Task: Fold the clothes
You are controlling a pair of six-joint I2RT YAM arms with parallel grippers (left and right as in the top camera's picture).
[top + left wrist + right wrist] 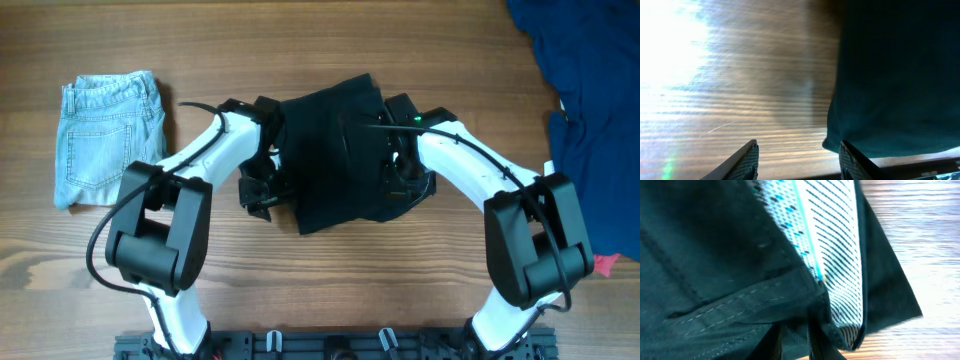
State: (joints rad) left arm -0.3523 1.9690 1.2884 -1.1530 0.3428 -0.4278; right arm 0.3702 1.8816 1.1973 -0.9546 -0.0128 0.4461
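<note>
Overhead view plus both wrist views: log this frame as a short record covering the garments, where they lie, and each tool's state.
garment in work: dark garment, mid table, bunched between both arms
left tool: open, nothing between its fingers, beside the dark garment's edge
right tool: shut on a fold of the dark garment, striped lining showing
folded: denim shorts, left side
unfolded: blue pile, far right corner

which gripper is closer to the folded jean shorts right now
Left. The left gripper is at the edge of the black garment that faces the jean shorts. The right gripper is at the opposite edge, with the garment between it and the shorts.
</note>
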